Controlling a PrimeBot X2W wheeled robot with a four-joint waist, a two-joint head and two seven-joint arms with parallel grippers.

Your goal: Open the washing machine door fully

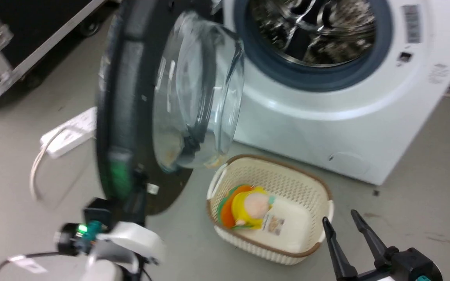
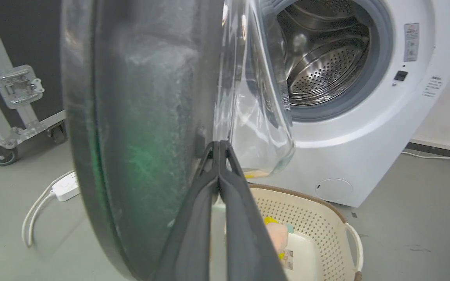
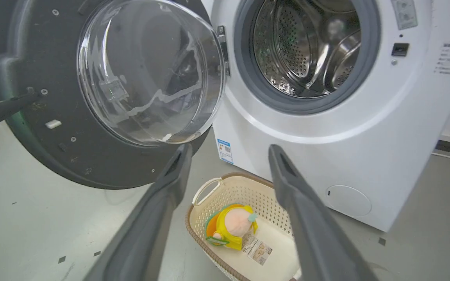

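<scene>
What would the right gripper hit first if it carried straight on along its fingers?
Most likely the white front of the washing machine, near the blue sticker. The basket lies under the line of the right gripper and the washing machine door is close beside it, though depth is unclear.

**White machine, black door, cream basket**

The washing machine [image 1: 326, 128] is white with a blue sticker [image 3: 225, 150]. The washing machine door [image 3: 25, 128] is black around clear glass. The drum [image 3: 287, 47] is steel dotted with holes, ringed grey. The basket [image 1: 272, 175] is cream lattice, brown-rimmed; the toy [image 1: 248, 205] yellow, orange and green.
</scene>
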